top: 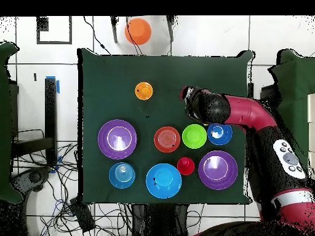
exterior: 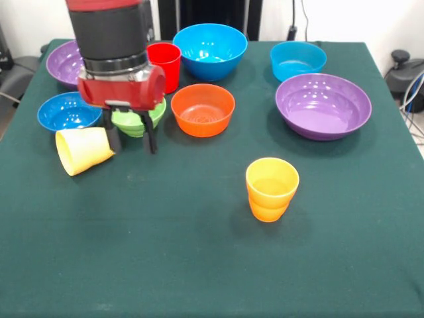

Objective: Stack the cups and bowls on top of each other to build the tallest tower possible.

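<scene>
Parted black fingers of the gripper (exterior: 130, 138) hung well above the green cloth of the table (exterior: 199, 265), holding nothing, with the green bowl (exterior: 136, 119) showing in the gap behind them. Its red wrist block and black forearm rose out of the top of the front view. Just beside the finger on the picture's left lay the yellow cup (exterior: 83, 150), tipped on its side with its mouth turned toward the left edge; whether cup and finger touched could not be told.

No tower stood anywhere: every piece sat apart on the cloth. The orange cup (exterior: 271, 189) stood upright and alone toward the near middle, well apart from the rest. The orange bowl (exterior: 203, 109) sat just right of the green bowl. Behind them stood the red cup (exterior: 165, 65), upright, and next to it the large blue bowl (exterior: 209, 50). The cyan bowl (exterior: 298, 60) sat at the far right, with one wide purple bowl (exterior: 323, 105) in front of it. A second purple bowl (exterior: 66, 63) lay at the far left, partly hidden by the arm, and the smaller dark blue bowl (exterior: 67, 110) sat in front of that.

From overhead, the arm (top: 246, 114) reached in from the right and covered the yellow cup, while the orange cup (top: 143, 91) stood by itself above the row of bowls.
</scene>
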Robot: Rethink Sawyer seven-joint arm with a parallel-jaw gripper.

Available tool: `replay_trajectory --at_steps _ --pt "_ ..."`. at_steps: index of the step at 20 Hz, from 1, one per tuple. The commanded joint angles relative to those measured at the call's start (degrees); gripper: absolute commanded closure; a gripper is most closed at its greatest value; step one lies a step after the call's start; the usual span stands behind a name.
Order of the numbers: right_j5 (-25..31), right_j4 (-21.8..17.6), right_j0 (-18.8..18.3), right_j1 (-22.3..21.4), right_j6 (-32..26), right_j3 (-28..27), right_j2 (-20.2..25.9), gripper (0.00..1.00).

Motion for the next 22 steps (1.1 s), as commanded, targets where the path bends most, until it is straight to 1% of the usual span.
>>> replay_trajectory --at_steps 1,6,10,13,16,18,19,22 --pt "0.9 -5.5 0.8 5.1 -14.0 -1.7 5.0 0.0" --pt "-2.0 -5.6 -0.7 6.0 -11.8 0.3 6.6 0.0" --pt "-3.3 -6.2 -0.4 4.7 -8.8 3.1 6.5 0.0" --pt "-5.9 -7.5 0.1 4.4 -6.9 4.9 5.8 0.0" --pt "-5.4 -8.1 0.2 3.8 -7.2 5.8 5.4 0.0" --pt "-3.6 -7.8 0.3 3.2 -7.7 5.7 5.2 0.0" --pt "-2.7 -7.7 0.4 3.2 -8.1 5.4 5.3 0.0" --pt "-2.7 -7.6 0.2 4.0 -8.2 4.8 5.7 0.0"
